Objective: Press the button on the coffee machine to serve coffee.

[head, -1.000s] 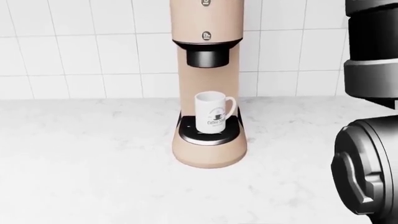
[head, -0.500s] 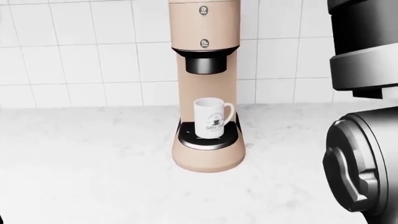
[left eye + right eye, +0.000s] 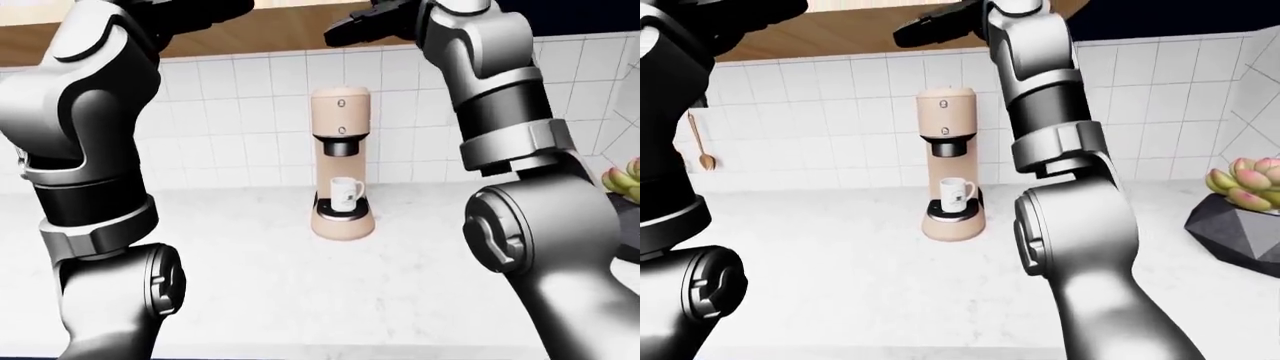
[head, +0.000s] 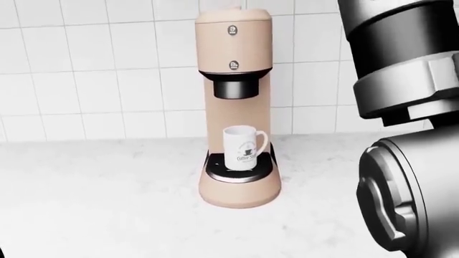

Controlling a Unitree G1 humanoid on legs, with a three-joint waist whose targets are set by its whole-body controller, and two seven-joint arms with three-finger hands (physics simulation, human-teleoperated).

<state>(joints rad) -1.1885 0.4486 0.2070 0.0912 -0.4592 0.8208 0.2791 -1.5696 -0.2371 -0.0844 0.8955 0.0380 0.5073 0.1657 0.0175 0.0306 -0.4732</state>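
Observation:
The tan coffee machine (image 4: 235,107) stands on the white marble counter (image 4: 93,199) against the tiled wall. It has two round buttons on its face, an upper one (image 4: 233,30) and a lower one (image 4: 234,65). A white mug (image 4: 242,148) sits on its drip tray under the spout. My right hand (image 3: 348,25) is raised high above the machine's top, its dark fingers stretched out to the left and empty. My left hand (image 3: 195,10) is raised at the top left of the left-eye view, partly cut off by the frame edge.
A wooden cabinet (image 3: 270,34) runs above the tiles. A wooden spoon (image 3: 702,142) hangs on the wall at the left. A succulent in a dark planter (image 3: 1238,217) stands at the right.
The head view has tilted upward: the machine sits lower in the picture and its top with the upper button now shows. My right arm fills more of the right side.

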